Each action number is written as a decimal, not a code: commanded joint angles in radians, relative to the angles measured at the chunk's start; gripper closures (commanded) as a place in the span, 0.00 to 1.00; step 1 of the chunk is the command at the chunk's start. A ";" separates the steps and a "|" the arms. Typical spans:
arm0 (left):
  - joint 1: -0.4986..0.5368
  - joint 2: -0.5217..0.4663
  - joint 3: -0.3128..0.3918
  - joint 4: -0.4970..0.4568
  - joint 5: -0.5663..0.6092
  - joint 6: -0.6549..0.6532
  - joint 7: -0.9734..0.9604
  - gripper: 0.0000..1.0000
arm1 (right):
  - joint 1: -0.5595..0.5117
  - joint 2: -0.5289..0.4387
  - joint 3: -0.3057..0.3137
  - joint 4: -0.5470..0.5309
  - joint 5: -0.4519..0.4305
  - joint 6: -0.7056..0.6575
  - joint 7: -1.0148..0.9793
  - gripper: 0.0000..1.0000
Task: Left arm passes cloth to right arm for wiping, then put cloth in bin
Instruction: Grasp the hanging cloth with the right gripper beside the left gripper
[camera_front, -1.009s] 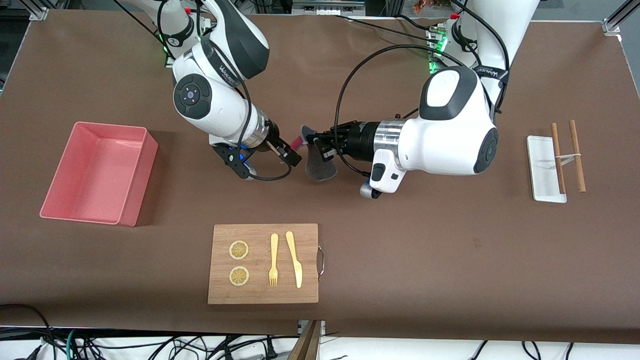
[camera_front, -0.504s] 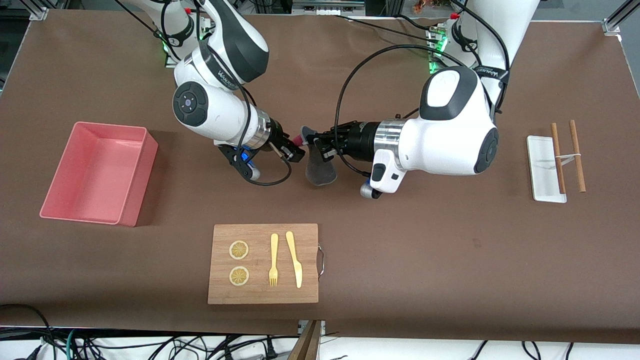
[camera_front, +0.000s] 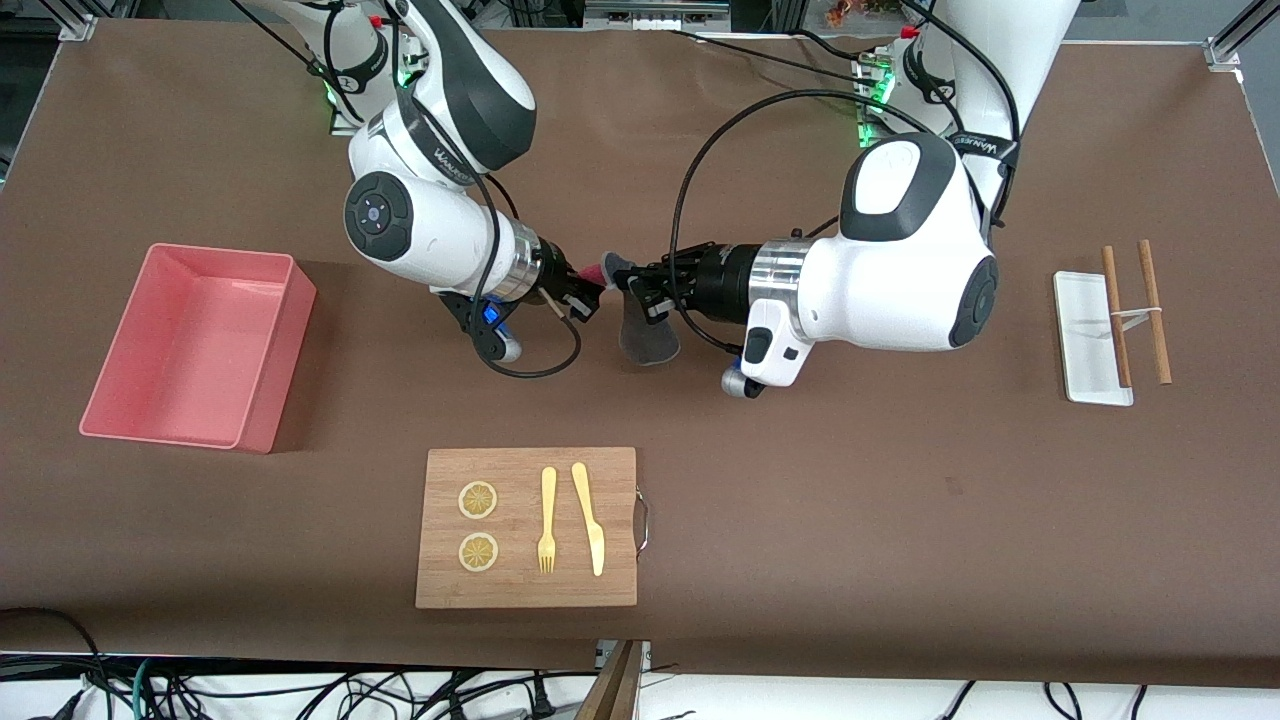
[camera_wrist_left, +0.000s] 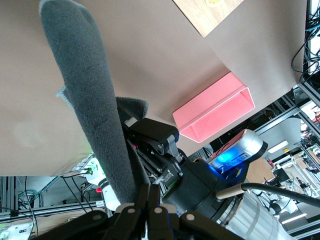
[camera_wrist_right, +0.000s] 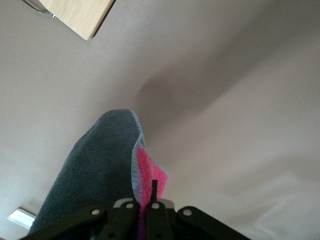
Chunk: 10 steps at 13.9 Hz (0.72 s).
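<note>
Right claw pinching cloth, grey face out.

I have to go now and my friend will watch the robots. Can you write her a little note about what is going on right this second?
Left gripper: shut on the cloth, holding it up over the table between the two arms.
Right gripper: at the cloth's pink edge, its fingers closed on it in the right wrist view.
Both arms grip the cloth at once; most of it hangs down, grey face out.
The bin sits empty toward the right arm's end of the table.
Done: cloth lifted and brought to the right gripper.
Left: left gripper lets go, right arm wipes, then drops the cloth in the bin.
</note>
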 joint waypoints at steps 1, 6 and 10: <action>0.007 0.014 0.004 0.028 -0.023 -0.005 -0.010 0.85 | -0.001 0.011 -0.003 0.021 0.021 -0.007 -0.027 1.00; 0.034 0.012 0.009 0.025 -0.014 -0.017 -0.001 0.00 | 0.001 0.018 -0.003 0.021 0.016 -0.007 -0.040 1.00; 0.108 0.012 0.006 0.025 -0.014 -0.136 0.004 0.00 | 0.009 0.031 -0.003 0.021 0.010 -0.016 -0.095 1.00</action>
